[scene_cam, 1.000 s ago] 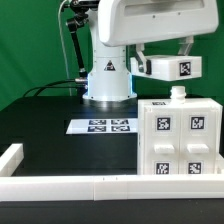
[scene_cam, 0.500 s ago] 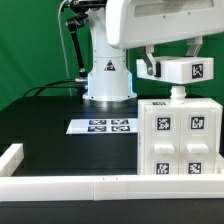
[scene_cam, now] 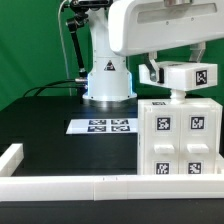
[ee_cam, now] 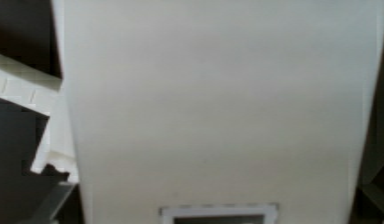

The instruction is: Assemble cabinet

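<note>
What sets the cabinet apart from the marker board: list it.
The cabinet is a tall box standing upright; the marker board is a thin sheet lying flat. The cabinet's tags sit spread over its front panels; the marker board's tags are clustered together. Both are white with black-and-white square tags.

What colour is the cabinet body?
The cabinet is white with black-and-white square tags; best seen in exterior view.

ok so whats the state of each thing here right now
fingers: shut on the tagged white block
tagged white block: held level above the cabinet, peg down
cabinet: upright on the table
marker board: flat on the table
border rail: flat along the table edge
</note>
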`<state>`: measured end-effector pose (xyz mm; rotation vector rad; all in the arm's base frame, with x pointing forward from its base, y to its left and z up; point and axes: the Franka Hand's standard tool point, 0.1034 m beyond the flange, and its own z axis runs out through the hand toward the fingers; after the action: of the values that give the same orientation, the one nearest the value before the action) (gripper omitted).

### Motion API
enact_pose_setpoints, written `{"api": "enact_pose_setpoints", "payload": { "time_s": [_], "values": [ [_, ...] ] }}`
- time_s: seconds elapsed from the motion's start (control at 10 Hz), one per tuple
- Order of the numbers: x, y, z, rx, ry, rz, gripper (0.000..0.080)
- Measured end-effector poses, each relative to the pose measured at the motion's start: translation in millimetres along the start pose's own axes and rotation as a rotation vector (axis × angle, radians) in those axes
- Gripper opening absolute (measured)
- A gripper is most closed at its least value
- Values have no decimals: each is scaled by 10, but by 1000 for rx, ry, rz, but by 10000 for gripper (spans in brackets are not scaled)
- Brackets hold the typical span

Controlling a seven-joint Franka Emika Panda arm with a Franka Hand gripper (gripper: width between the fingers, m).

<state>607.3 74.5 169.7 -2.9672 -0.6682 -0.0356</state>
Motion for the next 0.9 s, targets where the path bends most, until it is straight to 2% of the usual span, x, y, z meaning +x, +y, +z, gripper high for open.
{"api": "enact_pose_setpoints", "payload": {
  "time_s": [0.3,0.7,0.9],
  "values": [
    [18,12,38,0,2,1,553],
    [-13,6,230,10,-14,3,546],
    [13,11,249,5,-1,3,546]
  ]
}}
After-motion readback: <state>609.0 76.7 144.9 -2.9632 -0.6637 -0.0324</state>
